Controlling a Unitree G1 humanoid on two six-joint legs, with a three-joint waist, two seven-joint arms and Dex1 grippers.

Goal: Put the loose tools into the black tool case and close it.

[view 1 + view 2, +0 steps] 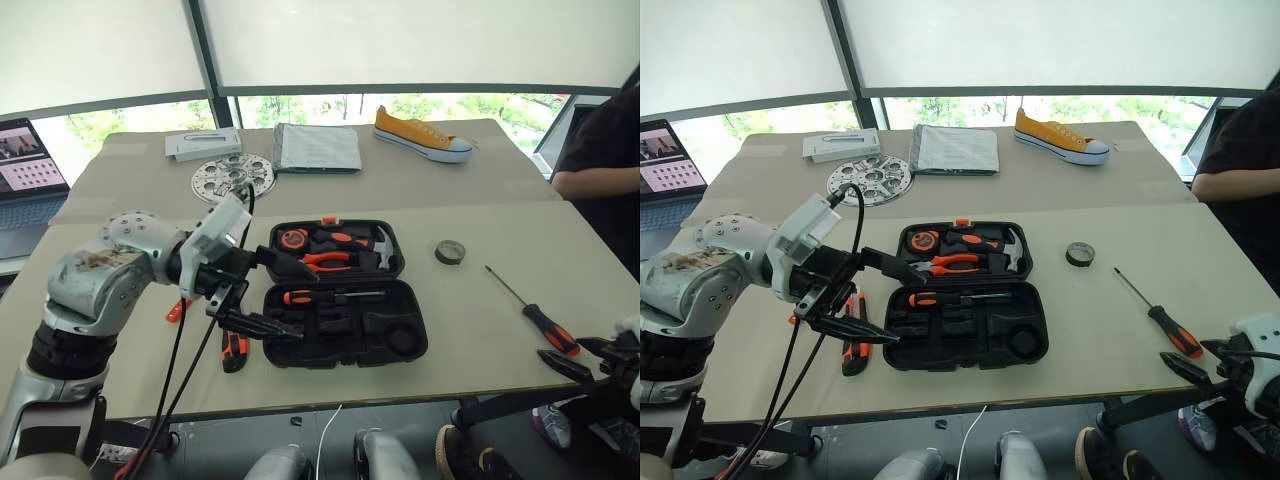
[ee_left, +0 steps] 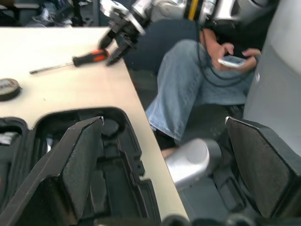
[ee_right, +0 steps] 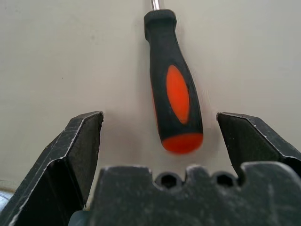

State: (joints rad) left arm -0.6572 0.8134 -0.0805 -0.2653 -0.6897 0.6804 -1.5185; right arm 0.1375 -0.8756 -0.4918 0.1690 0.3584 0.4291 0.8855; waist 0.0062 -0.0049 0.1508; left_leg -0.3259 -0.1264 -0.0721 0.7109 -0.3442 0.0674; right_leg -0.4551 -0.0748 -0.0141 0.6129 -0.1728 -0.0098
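Note:
The black tool case (image 1: pixel 412 342) lies open mid-table, one black-orange screwdriver (image 1: pixel 330 297) lying in its near half. My left gripper (image 1: pixel 283 297) hovers open over the case's left side, holding nothing. An orange-black utility knife (image 1: pixel 233 350) lies just left of the case, and a thin orange tester (image 1: pixel 177 310) peeks out behind my left arm. A dark tape roll (image 1: pixel 450 251) sits right of the case. A second screwdriver (image 1: pixel 548 328) lies near the right front edge. My right gripper (image 3: pixel 160 117) is open, its fingers either side of that handle's (image 3: pixel 176 99) end without touching.
Hammer, pliers and tape measure sit in the case's far half (image 1: pixel 335 248). At the back lie a perforated metal disc (image 1: pixel 232 178), a grey folder (image 1: pixel 317 147), a white box (image 1: pixel 203 144) and a yellow shoe (image 1: pixel 420 134). A laptop (image 1: pixel 28 170) is far left; a person (image 1: pixel 600 150) sits at right.

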